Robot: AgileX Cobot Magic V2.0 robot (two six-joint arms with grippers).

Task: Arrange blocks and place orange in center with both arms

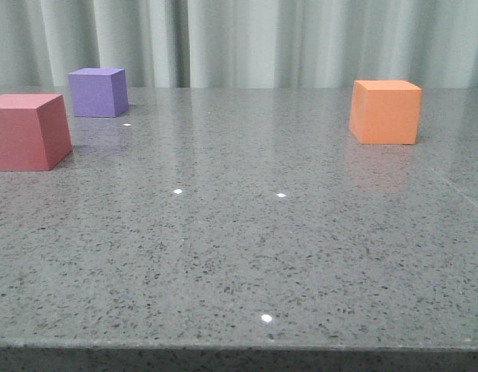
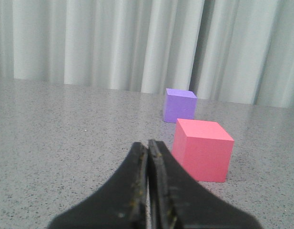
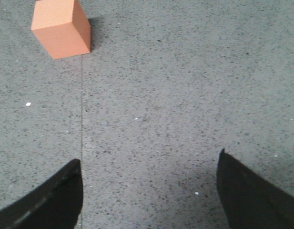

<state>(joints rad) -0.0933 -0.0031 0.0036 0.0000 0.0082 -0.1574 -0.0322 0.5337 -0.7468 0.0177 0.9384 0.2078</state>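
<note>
1. Well, the orange cube (image 1: 386,112) is sitting at the right of the front view on the grey table (image 1: 239,256), well apart from the others.
2. The red-pink cube (image 1: 25,132) is sitting at the left edge, the purple cube (image 1: 98,91) just behind it.
3. The left gripper (image 2: 147,145) is keeping its fingers pressed together, holding nothing.
4. The right gripper (image 3: 149,191) is hanging spread wide over bare table.

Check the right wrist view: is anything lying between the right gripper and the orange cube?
Nothing. In the right wrist view only bare speckled table separates the open right gripper from the orange cube, which sits untouched.
</note>
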